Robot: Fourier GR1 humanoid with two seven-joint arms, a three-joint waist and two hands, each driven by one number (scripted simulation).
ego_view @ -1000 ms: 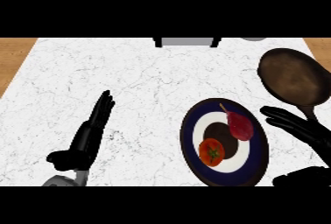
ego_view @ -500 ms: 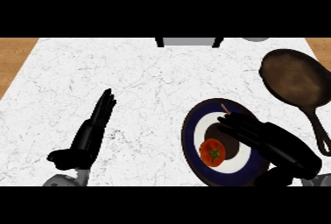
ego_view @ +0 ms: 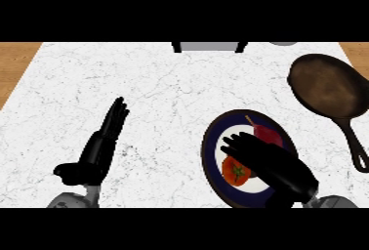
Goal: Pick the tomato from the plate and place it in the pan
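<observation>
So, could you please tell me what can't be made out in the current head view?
- Tomato: right part hidden under the right hand; contact cannot be told.
- Dark red item on the plate: partly covered by that hand, identity unclear.
- Grey object at the counter's far edge: cut off by the view's edge.

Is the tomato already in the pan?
No. The tomato lies on the dark-rimmed plate, partly under the right hand, while the pan at the counter's far right holds nothing.
</observation>
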